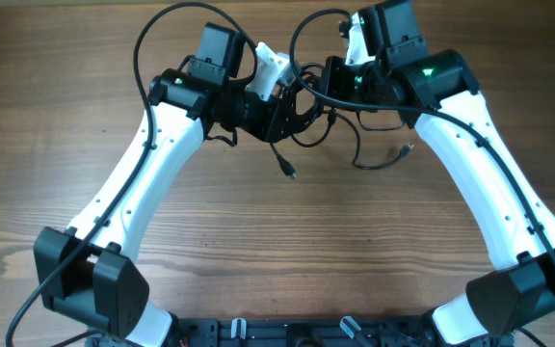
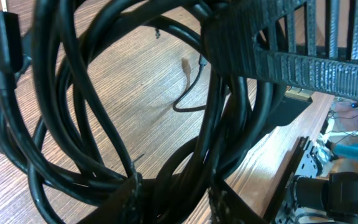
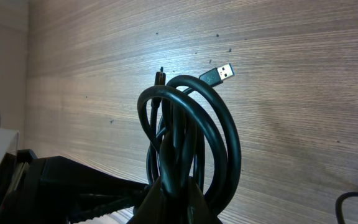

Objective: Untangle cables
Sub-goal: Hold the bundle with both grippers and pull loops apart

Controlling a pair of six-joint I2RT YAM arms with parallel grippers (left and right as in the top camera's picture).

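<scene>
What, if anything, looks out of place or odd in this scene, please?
Nothing looks damaged or spilled. The only oddity is the cables: a tangled black clump gripped by the right end effector while the left end effector closes around it, with a silver-tipped plug poking out of the coil.

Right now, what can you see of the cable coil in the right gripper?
The coil is thin, glossy black cord, rubbery-looking, wound into several overlapping loops. It is pinched at its base by the right gripper and rises from the fingers, with the wooden table behind it. One end sticks out at the far side with a silver-tipped plug; a smaller dark end shows beside it.
</scene>
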